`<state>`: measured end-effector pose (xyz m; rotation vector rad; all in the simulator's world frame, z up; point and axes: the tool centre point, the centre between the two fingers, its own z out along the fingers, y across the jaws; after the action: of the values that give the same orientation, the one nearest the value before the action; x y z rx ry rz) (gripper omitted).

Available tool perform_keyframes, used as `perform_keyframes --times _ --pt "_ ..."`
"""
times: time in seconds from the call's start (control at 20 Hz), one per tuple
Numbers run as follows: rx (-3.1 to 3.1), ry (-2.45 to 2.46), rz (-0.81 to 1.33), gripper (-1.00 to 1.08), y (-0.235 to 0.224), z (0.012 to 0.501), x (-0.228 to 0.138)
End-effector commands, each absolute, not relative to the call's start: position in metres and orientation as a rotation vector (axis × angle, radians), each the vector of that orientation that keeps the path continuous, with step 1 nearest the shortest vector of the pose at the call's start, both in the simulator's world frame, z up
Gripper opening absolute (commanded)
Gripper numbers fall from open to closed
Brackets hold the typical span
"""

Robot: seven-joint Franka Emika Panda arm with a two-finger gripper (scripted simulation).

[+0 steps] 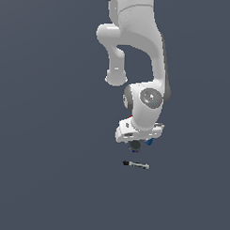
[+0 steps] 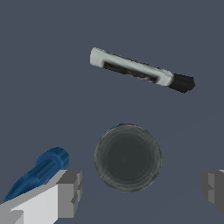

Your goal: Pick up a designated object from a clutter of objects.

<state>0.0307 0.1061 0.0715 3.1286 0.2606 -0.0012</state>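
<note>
- gripper [image 2: 141, 190]: fingers spread wide, holding nothing.
- round can [image 2: 128, 157]: dark grey top, between the fingers, touching neither.
- marker [image 2: 141, 71]: beyond the can.
- blue piece [image 2: 39, 173]: beside one finger.

Exterior view: arm [image 1: 138, 52] cut off by the top edge; the hand hides part of the can [image 1: 134, 145] and the blue cone-like piece [image 1: 149, 142], the rest shows under it. Fingertips hidden, jaw spread unreadable there. Marker [image 1: 136, 164] too small for detail. Wrist view: both fingers [image 2: 70, 192] cut by the frame edges; blue piece [image 2: 37, 173] partly behind one finger. Can [image 2: 128, 157] side nearly hidden, just a blue-red sliver at the rim.
</note>
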Motion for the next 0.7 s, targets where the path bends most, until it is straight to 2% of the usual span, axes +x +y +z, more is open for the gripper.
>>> perform_keyframes --times 0.0,0.35,0.65 --pt "3.13 0.267 0.0 1.0 0.109 0.065 0.03" --pt "3.13 0.267 -0.002 1.0 0.109 0.06 0.029" --pt "3.13 0.268 -0.001 1.0 0.109 0.033 0.028"
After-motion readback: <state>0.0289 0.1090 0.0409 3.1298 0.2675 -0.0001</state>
